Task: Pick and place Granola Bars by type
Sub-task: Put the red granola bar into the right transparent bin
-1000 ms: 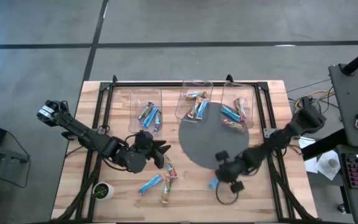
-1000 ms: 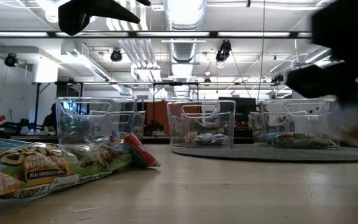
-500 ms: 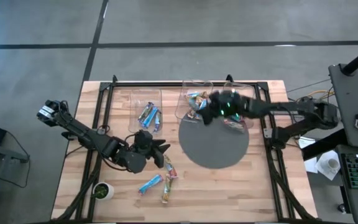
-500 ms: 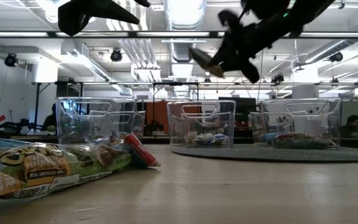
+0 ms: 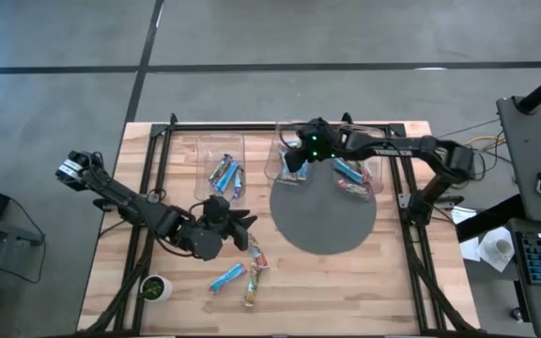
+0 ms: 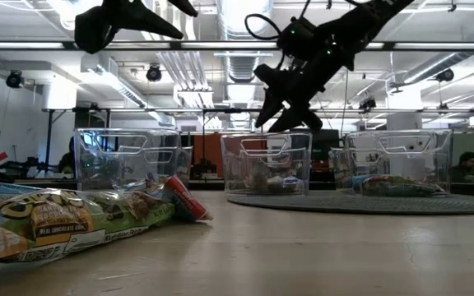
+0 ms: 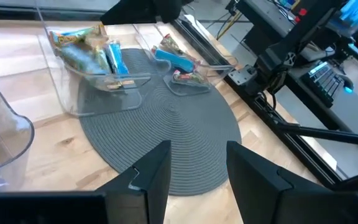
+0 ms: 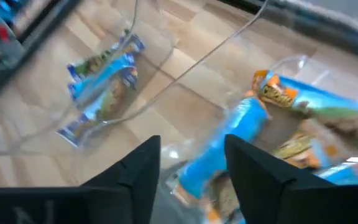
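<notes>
A: What's the surface like?
B: A pale wooden bench (image 5: pixel 393 300) with black rails, a round grey woven mat (image 5: pixel 325 218) on it, grey floor around. The low view looks into a big room with ceiling ducts, lamps and desks behind.

A: What stands on it?
B: Three clear bins along the far edge: the left bin (image 5: pixel 222 161), the middle bin (image 5: pixel 294 150) and the right bin (image 5: pixel 360 160), the last two partly on the mat. A small green-and-white cup (image 5: pixel 154 287) sits near the front left corner.

A: And the granola bars?
B: Blue ones (image 5: pixel 225 175) lie in the left bin, mixed ones in the other two. Three loose bars (image 5: pixel 243 271) lie on the wood in front of the left hand.

A: The hands?
B: The right hand (image 5: pixel 301 155) hangs over the middle bin, fingers parted, with a blue bar (image 8: pixel 219 155) showing between them in its wrist view; I cannot tell if it is gripped or loose. The left hand (image 5: pixel 244 228) hovers above the bench beside the mat, fingers (image 7: pixel 151 171) spread, holding nothing
</notes>
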You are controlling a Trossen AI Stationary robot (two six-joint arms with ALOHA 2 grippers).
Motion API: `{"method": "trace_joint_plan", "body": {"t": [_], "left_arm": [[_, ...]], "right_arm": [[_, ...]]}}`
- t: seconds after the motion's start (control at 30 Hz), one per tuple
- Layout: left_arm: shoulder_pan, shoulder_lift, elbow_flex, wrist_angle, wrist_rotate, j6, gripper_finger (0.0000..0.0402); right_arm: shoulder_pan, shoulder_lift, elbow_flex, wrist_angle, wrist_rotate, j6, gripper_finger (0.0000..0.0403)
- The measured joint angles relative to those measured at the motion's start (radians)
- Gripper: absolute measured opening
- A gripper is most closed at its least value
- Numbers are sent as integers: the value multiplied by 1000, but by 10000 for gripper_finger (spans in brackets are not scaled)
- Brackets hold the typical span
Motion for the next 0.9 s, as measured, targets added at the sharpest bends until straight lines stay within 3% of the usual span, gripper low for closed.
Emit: {"method": "trace_joint_plan", "body": {"t": [0.17, 0.4, 0.57, 0.73, 0.9], "left_arm": [[0, 0, 0, 2, 25, -2, 137], [1, 13, 0, 4, 55, -75, 137], [6, 75, -1, -20, 164, -287, 129], [7, 182, 16, -52, 334, -521, 111], [6, 310, 75, -138, 505, -611, 86]], "right_arm": [[17, -4, 80, -132, 12, -230, 206], [144, -175, 68, -260, 38, -436, 226], [224, -299, -2, -396, 164, -350, 226], [265, -426, -122, -433, 172, -184, 226], [278, -539, -242, -425, 174, -72, 226]]}}
